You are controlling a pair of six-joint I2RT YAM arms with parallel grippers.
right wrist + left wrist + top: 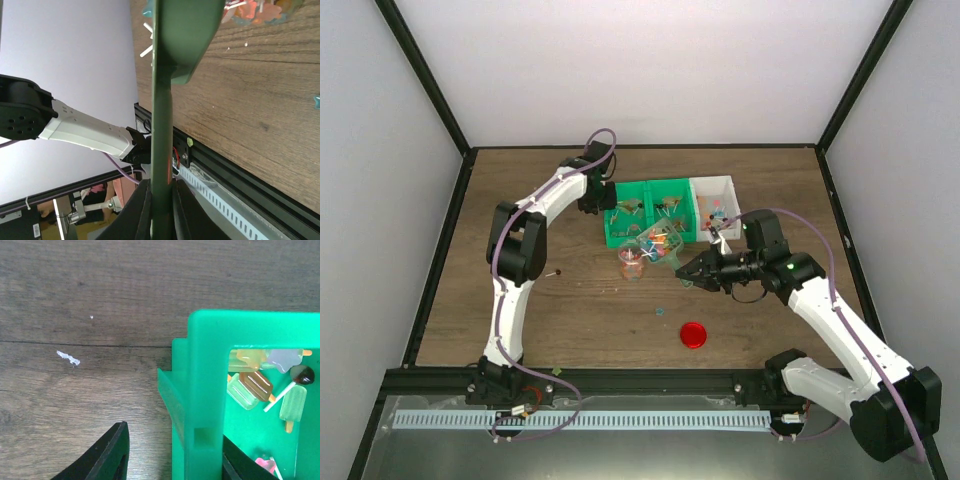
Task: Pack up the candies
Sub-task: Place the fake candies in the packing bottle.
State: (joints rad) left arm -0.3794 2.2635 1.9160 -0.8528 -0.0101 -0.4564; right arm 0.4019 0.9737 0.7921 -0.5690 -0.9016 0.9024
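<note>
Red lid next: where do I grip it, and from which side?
Come straight down from above and pinch the red lid across its rim, jaws on opposite edges. It looks flat and round on the table, so the edge is the only hold and any jaw orientation should work.

Left arm [506, 300] and right arm [845, 325] in white shells with black joints, purple cable [603, 136] looping along each, small green lights [788, 266] on the right one toward three o'clock, matte black tool fingers [112, 457]

We find the left gripper [174, 447] parted, astride the green bin's [205, 365] left wall; the right gripper [690, 272], nearer than that bin, clamps a scoop [162, 100].
</note>
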